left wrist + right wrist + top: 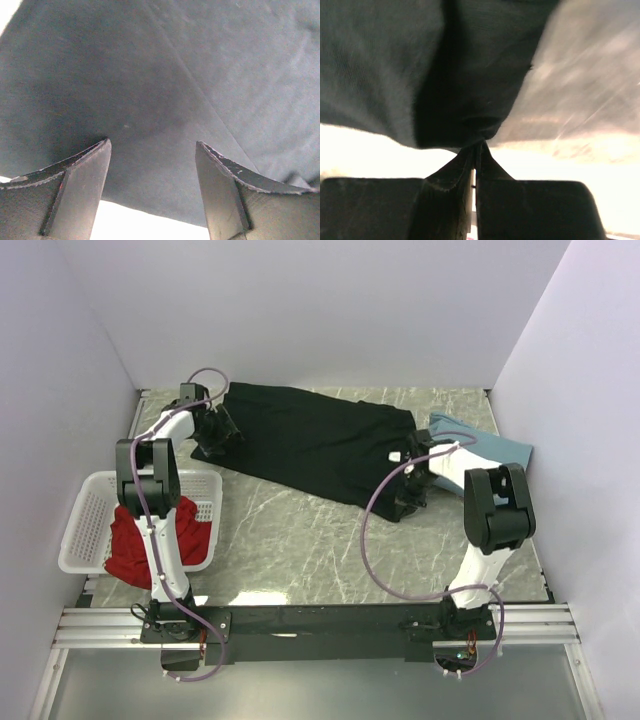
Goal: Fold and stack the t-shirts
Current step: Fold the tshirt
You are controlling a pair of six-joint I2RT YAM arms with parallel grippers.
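The large black t-shirt (310, 435) lies spread across the back of the table, its small white square mark (395, 456) near the right end. My left gripper (215, 428) stands at its left edge, open; in the left wrist view the black t-shirt (150, 75) lies between and beyond the left gripper's (152, 142) fingers. My right gripper (412, 455) is at the shirt's right end. The right wrist view shows the right gripper (479, 145) shut on a pinch of the black t-shirt (395, 65). The red t-shirt (130, 545) hangs out of the basket. The dusty-blue t-shirt (490, 445) lies at the right.
A white latticed basket (85, 515) sits at the table's left edge beside the left arm. The marble tabletop (300, 540) shows in front of the black shirt. White walls close in the back and both sides.
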